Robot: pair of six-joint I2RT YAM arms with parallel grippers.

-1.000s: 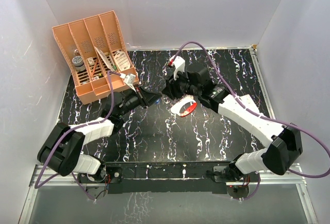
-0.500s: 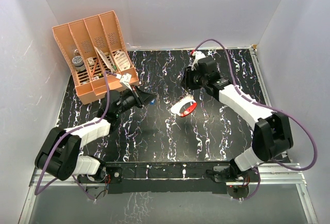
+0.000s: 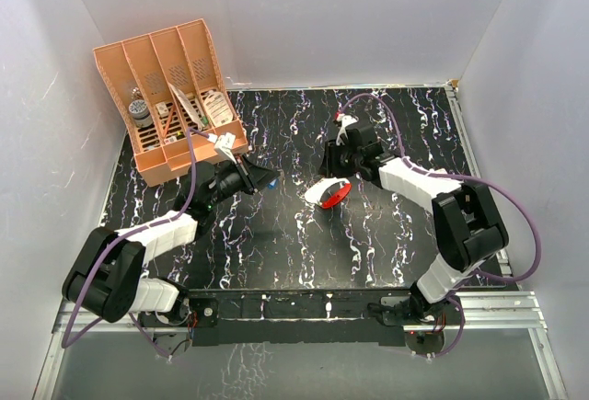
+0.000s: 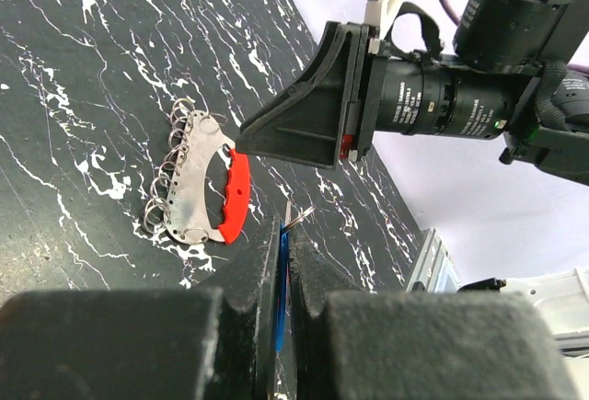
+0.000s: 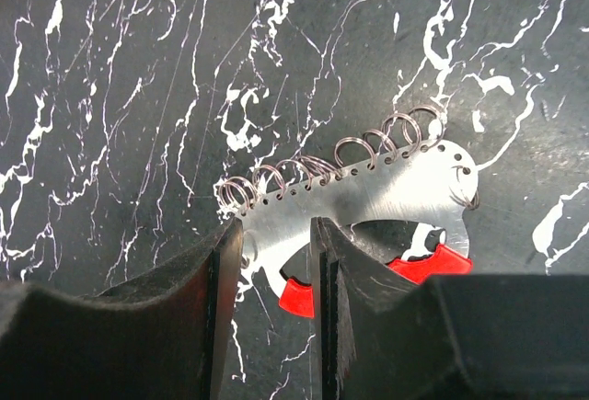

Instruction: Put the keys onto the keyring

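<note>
From above, the left arm was seen stretched low toward the middle of the table (image 3: 276,253). The left tool (image 3: 264,179) was aimed at the keyring (image 3: 329,194), which lay between both tools. The right arm was folded sharply at the elbow, whereas a second earlier its forearm had been stretched wide; the right tool (image 3: 333,168) was angled down just behind the keyring.

In the left wrist view, the left tool was pressed together on the key (image 4: 280,290), at its blue head, with the keyring lying ahead.

In the right wrist view, the right tool was held part spread, its fingers (image 5: 225,290) either side of the keyring's pale end; contact could not be told.
</note>
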